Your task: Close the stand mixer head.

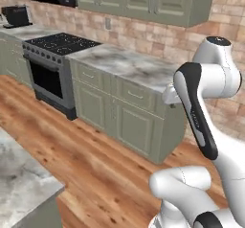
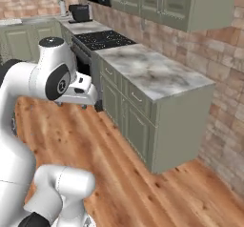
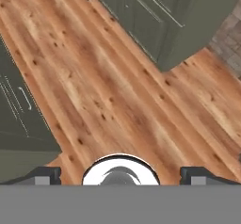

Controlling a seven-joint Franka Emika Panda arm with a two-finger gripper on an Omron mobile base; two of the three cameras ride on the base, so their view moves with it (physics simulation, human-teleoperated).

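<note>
Hand view, gripper (image 3: 120,173) with fingertips spread wide apart, nothing between them, above wooden plank floor (image 3: 108,91), green cabinets (image 3: 155,20) ahead, marble counter (image 1: 129,64) and black stove (image 1: 60,45) in the base views, brick wall (image 1: 158,35), stand mixer head not located.

Stand mixer head: appearance, cannot tell; state, raised or lowered, cannot tell; pose, cannot tell; location, cannot tell from the left base view, the right base view or the hand view; nothing further to record for this item.
</note>
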